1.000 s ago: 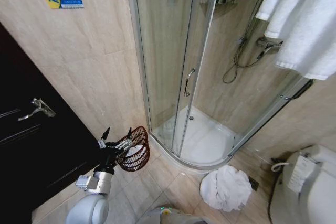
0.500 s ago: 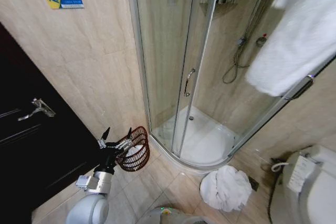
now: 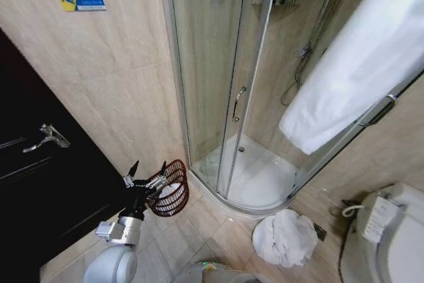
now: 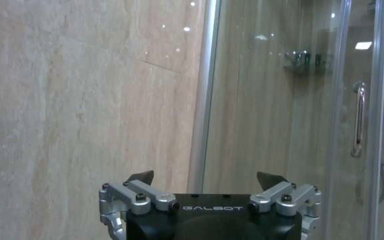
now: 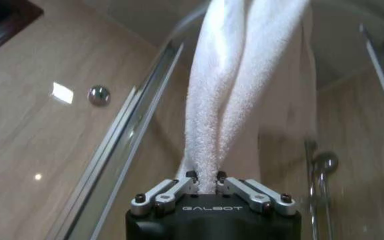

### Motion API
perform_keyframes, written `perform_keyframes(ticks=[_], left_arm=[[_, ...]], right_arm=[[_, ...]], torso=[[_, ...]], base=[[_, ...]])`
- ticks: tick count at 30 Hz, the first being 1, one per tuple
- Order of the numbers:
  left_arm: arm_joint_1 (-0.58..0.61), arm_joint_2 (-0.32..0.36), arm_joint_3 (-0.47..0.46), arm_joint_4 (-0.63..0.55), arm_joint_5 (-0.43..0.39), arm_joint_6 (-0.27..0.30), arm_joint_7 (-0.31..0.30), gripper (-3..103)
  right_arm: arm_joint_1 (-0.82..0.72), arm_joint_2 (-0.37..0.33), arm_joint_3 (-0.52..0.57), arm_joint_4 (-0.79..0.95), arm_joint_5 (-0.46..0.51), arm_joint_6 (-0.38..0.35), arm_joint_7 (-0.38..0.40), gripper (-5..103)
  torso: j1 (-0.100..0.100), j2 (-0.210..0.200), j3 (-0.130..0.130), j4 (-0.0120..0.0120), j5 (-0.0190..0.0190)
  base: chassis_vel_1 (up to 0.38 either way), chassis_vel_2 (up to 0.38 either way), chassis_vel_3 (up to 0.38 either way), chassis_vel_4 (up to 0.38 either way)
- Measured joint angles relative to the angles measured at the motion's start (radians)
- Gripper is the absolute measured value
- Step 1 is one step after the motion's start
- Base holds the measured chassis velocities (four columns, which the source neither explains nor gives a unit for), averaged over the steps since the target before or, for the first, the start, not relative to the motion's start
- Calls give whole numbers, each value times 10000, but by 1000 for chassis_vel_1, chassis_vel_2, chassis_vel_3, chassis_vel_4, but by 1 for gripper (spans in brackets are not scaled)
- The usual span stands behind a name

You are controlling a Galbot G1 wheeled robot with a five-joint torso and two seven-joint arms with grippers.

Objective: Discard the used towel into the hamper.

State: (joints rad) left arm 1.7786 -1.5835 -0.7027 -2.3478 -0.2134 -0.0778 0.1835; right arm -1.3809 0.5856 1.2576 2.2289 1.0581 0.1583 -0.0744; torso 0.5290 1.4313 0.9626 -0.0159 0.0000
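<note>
A long white towel (image 3: pixel 351 71) hangs slantwise across the upper right of the head view, in front of the shower glass. In the right wrist view my right gripper (image 5: pixel 204 179) is shut on one end of this towel (image 5: pixel 232 100), which stretches away from the fingers in two folds. The hamper (image 3: pixel 173 187), a round dark red-brown slatted basket with something white inside, stands on the floor by the shower's corner. My left gripper (image 3: pixel 148 165) is open just left of the hamper's rim. In the left wrist view the left gripper (image 4: pixel 205 177) faces the wall with nothing between its fingers.
A crumpled white towel heap (image 3: pixel 286 236) lies on the floor tiles near the toilet (image 3: pixel 391 236). The curved glass shower enclosure (image 3: pixel 237 104) stands behind the hamper. A dark door (image 3: pixel 40 164) is at the left. Bare floor lies between the hamper and the heap.
The held towel has swung down and to the left, from bunched at the top right corner to a long slanted drape. The left arm and the hamper have not moved.
</note>
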Motion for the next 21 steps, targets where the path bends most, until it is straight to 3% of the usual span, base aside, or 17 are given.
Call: perform_keyframes(ticks=[11,21], left_arm=[[0,0,0,0,0,0,0,100],[0,0,1,0,0,0,0,100]], right_arm=[[-1938,1743,-412,474,-1203,563,-811,8],[-2771,2849,-1258,52,-2445,1094,-1425,8]], torso=[[0,0,0,0,0],[0,-1,1,2,2]], base=[[0,0,0,0],[0,0,0,0]])
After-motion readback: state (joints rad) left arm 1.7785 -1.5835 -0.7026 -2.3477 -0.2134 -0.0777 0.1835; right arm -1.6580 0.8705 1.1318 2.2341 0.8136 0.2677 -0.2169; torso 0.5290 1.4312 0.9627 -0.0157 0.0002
